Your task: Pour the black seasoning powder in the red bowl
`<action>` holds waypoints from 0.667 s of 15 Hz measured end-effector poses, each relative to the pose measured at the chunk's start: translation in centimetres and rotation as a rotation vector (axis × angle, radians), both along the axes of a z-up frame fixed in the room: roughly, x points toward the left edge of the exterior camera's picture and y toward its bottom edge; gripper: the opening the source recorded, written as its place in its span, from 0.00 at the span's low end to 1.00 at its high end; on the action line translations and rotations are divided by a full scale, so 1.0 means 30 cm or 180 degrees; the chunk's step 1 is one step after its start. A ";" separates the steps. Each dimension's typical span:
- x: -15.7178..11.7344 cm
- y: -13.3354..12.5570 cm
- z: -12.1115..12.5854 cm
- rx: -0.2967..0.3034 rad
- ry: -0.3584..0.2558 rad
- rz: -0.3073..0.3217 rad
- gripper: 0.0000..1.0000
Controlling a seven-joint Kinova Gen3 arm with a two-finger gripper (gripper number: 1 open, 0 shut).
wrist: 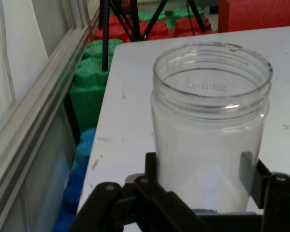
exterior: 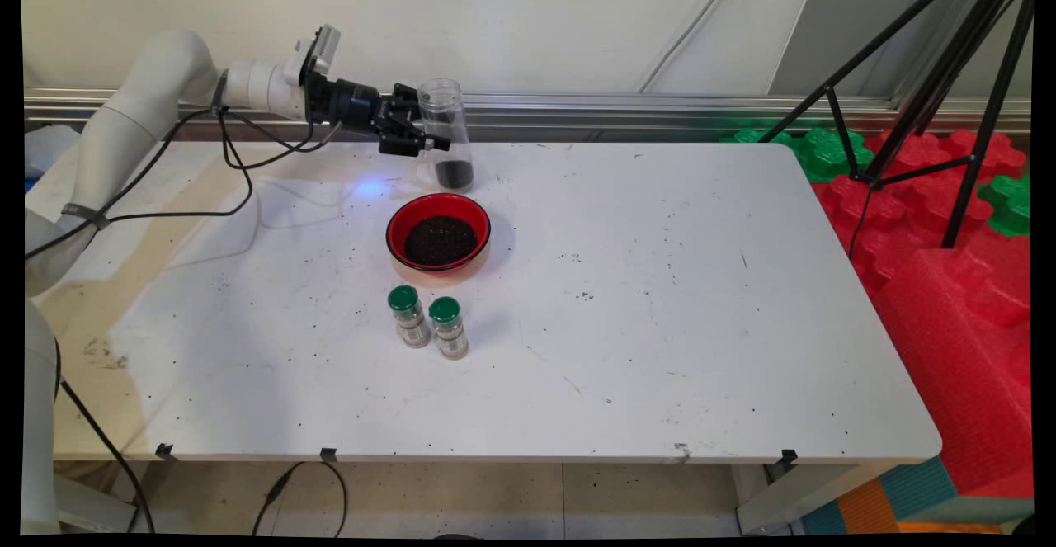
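Arm enters from the left, wrist roughly level, black cables (exterior: 231, 151) looping down from it to the table (exterior: 660, 324).

Pincer (exterior: 429, 130): jaws pressed against the sides of a clear plastic jar (exterior: 444, 130), pinching it at mid-height. The jar stands nearly upright, slightly tilted, mouth open and uppermost, with no lid on it. A small amount of dark granules (exterior: 453, 172) sits at its bottom. Whether the jar base touches the table or hangs just above it cannot be told from the main view. In the hand view the jar (wrist: 210, 130) fills the space between the two fingers (wrist: 157, 169), its open rim pointing up-frame, wall mostly see-through.

Just below the pincer, toward the near side of the table: a red bowl (exterior: 438, 233) filled with dark granules, standing apart from the jar but close to it.

Further toward the near edge from the pincer: two small spice bottles with green caps (exterior: 427, 326), upright, side by side and touching or nearly so.

Far right of the pincer, off the table: black tripod legs (exterior: 949, 85) over red and green foam blocks (exterior: 949, 225).
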State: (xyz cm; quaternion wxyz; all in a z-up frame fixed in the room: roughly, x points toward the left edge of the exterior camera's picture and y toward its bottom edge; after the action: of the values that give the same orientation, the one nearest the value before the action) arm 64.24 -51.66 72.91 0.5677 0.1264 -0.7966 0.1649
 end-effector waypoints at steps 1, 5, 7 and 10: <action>0.001 0.002 0.006 -0.0025 0.0003 -0.0001 0.00; 0.008 0.019 0.037 -0.0160 0.0003 -0.0013 0.00; 0.010 0.028 0.047 -0.0214 -0.0008 -0.0022 0.00; 0.012 0.047 0.063 -0.0333 -0.0047 -0.0037 0.00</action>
State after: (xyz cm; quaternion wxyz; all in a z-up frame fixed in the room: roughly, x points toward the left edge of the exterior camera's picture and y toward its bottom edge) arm 64.61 -50.24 74.79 0.5685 0.0906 -0.7918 0.2039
